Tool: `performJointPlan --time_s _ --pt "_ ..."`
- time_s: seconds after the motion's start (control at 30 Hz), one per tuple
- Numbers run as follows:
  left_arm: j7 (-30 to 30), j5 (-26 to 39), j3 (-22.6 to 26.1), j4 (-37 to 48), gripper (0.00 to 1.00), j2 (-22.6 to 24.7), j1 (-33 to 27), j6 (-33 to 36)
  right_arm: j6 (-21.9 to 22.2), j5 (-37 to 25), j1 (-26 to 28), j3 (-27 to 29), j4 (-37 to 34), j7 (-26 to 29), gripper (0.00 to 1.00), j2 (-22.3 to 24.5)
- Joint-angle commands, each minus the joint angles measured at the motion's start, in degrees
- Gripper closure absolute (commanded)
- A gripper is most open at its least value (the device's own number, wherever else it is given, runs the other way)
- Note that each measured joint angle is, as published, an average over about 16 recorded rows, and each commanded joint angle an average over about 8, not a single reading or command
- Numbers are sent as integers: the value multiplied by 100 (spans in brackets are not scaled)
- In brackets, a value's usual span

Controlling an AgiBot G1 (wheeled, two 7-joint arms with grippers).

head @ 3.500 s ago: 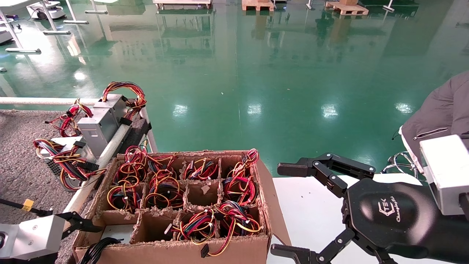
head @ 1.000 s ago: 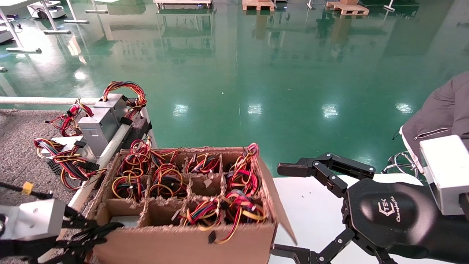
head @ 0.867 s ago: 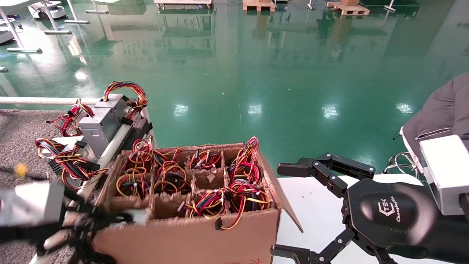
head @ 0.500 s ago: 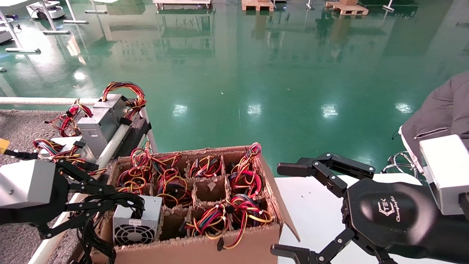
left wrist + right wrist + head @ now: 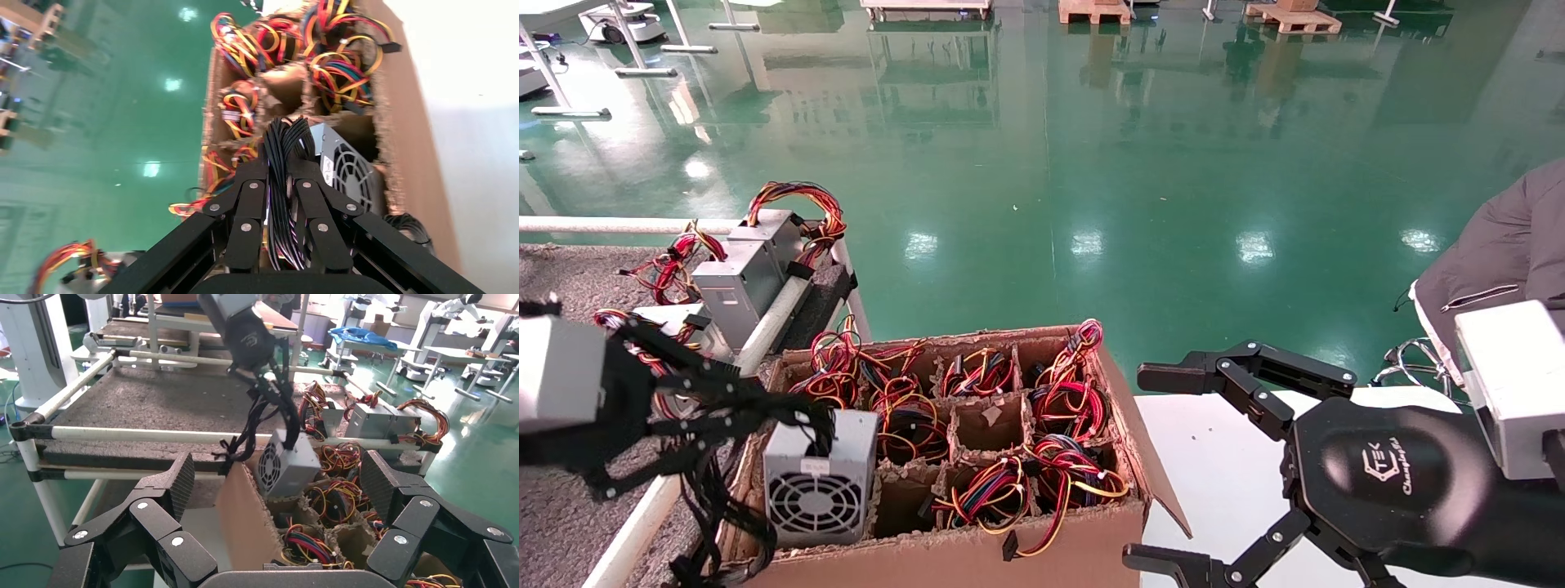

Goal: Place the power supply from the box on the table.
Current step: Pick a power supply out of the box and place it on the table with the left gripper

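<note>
Hanging by its black cable bundle (image 5: 284,177), the power supply (image 5: 819,478) is seen raised partly out of the box (image 5: 977,555); transfer to the grey desk (image 5: 159,401) is judged outstanding. The bundle is pinched by the left claw (image 5: 280,208); the right claw (image 5: 1173,465) is held spread, idle, beside the box.

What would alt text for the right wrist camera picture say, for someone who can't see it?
The left gripper is shut on a black cable bundle, with the grey power supply hanging tilted, fan grille showing, partly out of the cardboard box. Behind lies the dark grey table; the open right gripper frames the foreground.
</note>
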Motion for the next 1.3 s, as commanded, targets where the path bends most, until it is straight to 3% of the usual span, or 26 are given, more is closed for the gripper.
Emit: performJointPlan --time_s 0.03,1.13,1.2,1.3 --pt "8 1 -46 -2 100 -20 -30 -39 0 0 0 0 0 0 0 0" --pt "356 -208 -708 -25 100 -144 -296 -608 0 0 0 0 0 0 0 0" --pt "369 -213 -734 -26 100 -164 -307 -624 0 0 0 0 0 0 12 0" --pt "386 -212 -777 -27 100 -200 -324 -652 0 0 0 0 0 0 50 0"
